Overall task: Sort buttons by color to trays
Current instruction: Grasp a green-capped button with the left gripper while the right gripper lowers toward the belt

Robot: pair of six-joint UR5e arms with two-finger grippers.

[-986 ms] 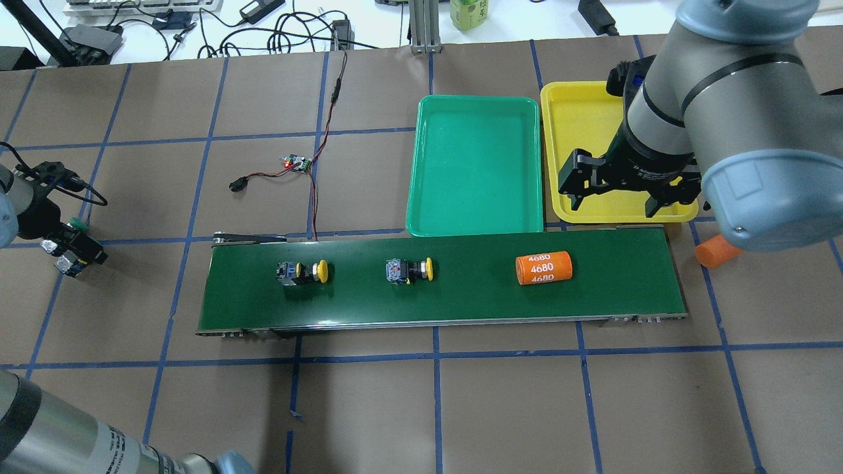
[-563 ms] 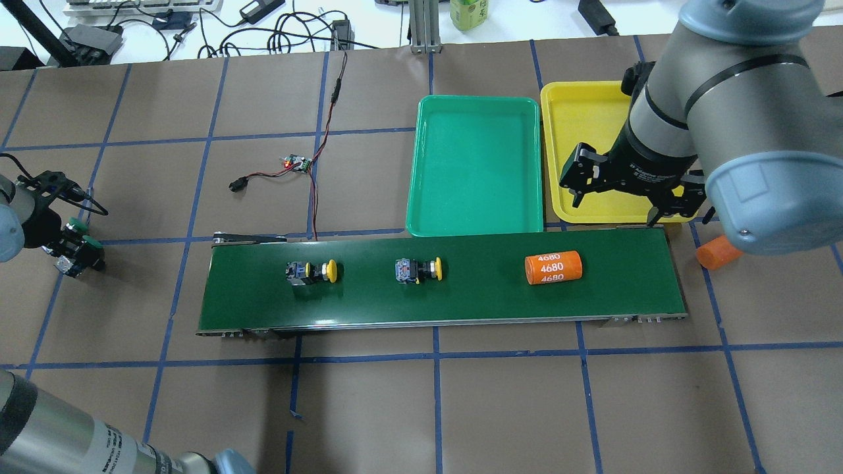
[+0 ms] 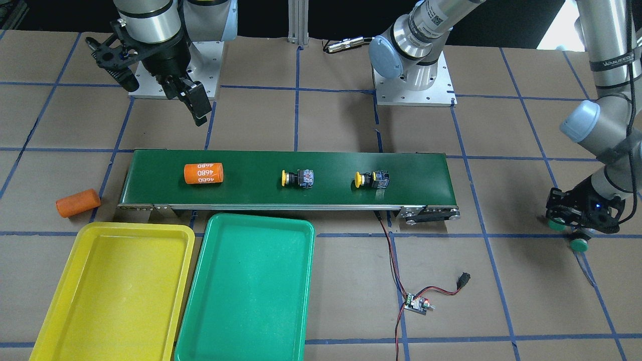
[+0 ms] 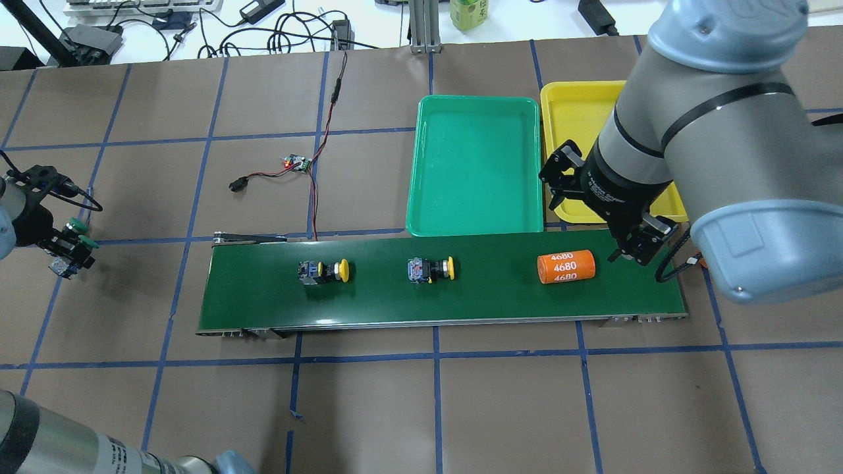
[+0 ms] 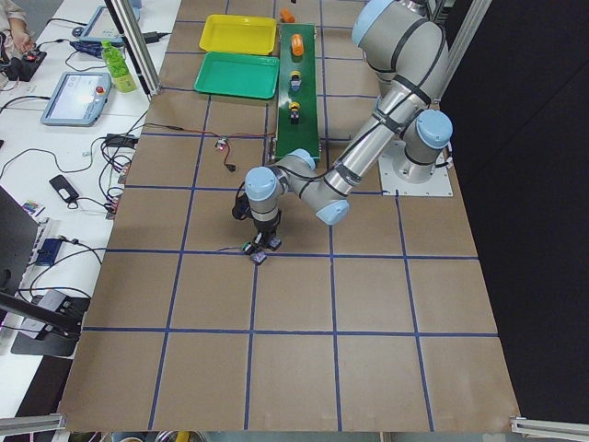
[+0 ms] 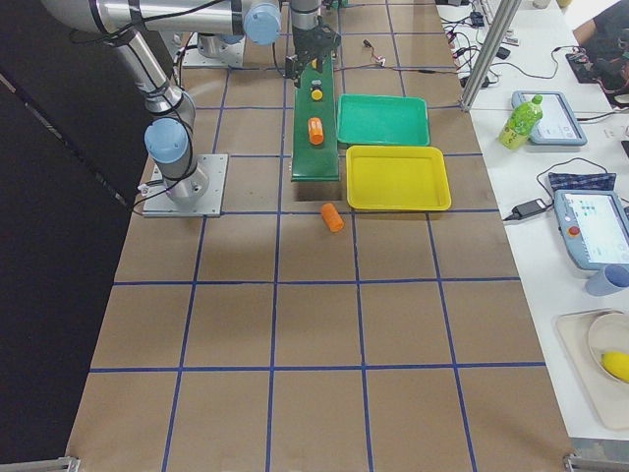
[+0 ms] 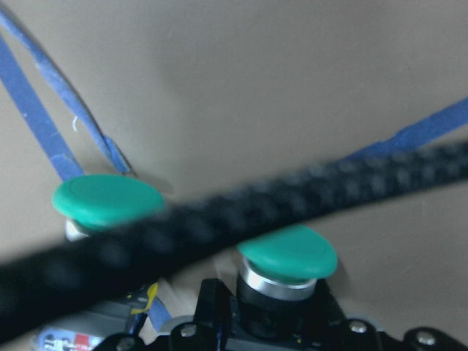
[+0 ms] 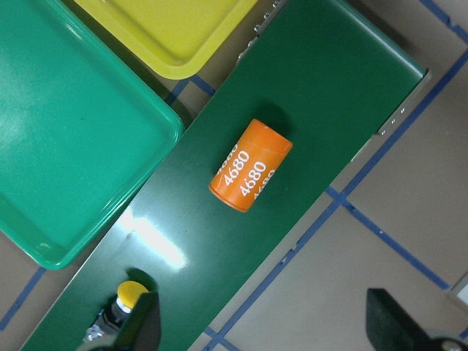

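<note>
Two yellow buttons [image 4: 324,271] [image 4: 431,269] lie on their sides on the dark green belt [image 4: 461,303]. Two green buttons [image 3: 555,225] [image 3: 579,244] lie on their sides on the table at the robot's far left. My left gripper [image 4: 66,249] is down over them; in the wrist view its fingers [image 7: 212,322] hug the black body of one green button [image 7: 289,252], and the other green button [image 7: 108,199] lies beside it. My right gripper [image 4: 593,217] hangs open above the belt's right end. The green tray [image 4: 474,164] and yellow tray [image 4: 573,112] hold nothing.
An orange cylinder [image 4: 566,268] marked 4680 lies on the belt under the right gripper [image 8: 267,329]. A second orange cylinder [image 3: 77,203] lies on the table past the belt's end. A small circuit board [image 4: 296,162] with red and black wires sits beyond the belt.
The belt carried both yellow buttons and the orange cylinder to the right. My right gripper swung from over the yellow tray to the belt's right end. The left gripper shifted slightly over the green buttons.
</note>
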